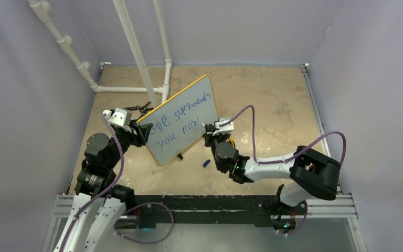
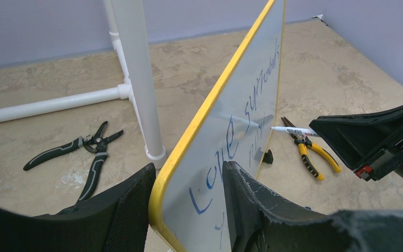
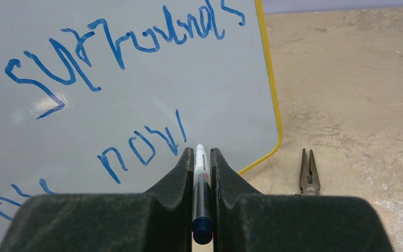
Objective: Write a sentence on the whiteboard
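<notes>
- Top view: one whiteboard (image 1: pixel 199 92) stands tilted on the surface (image 1: pixel 273 105). It is pale with a yellow frame and carries one sentence (image 1: pixel 181 119) in thin blue strokes on two lines: "love surrounds / you now". There are two tools. The left tool (image 1: pixel 139 128) is at the whiteboard's left corner and the right tool (image 1: pixel 210 128) at its right edge. One blue cap (image 1: pixel 206 163) lies near the whiteboard, on its written side.
- Left wrist view: the left tool grips the whiteboard's yellow edge, one finger on each face. There are two pliers: black-handled pliers (image 2: pixel 78 152) behind the whiteboard and yellow-handled pliers (image 2: pixel 309 152) before its written face. One white pipe (image 2: pixel 136 79) stands behind the whiteboard.
- Right wrist view: the right tool is clamped on one marker (image 3: pixel 200 173). Its tip is just right of the end of "now"; I cannot tell whether it touches.
</notes>
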You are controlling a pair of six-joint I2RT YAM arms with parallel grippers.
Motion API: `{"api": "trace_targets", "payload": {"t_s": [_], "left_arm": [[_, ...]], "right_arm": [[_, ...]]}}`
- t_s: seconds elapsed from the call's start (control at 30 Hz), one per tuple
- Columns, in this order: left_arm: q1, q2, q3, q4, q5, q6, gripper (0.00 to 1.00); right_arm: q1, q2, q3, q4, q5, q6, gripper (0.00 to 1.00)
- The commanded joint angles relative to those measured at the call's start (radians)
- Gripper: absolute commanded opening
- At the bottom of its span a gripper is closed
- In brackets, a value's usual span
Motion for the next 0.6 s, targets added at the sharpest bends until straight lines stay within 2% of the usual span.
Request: {"api": "trace_targets", "payload": {"t_s": [0.0,0.57], "left_arm": [[-0.001,0.000,0.001,0.029,0.011,-0.006,0.49],[-0.001,0.002,0.001,0.031,0.009,-0.004,0.49]], "right_arm": [[-0.014,0.014,0.006,0.063,0.014,-0.014,0.00],[-0.038,0.054,0.030,0.111,-0.021,-0.027,0.00]]}}
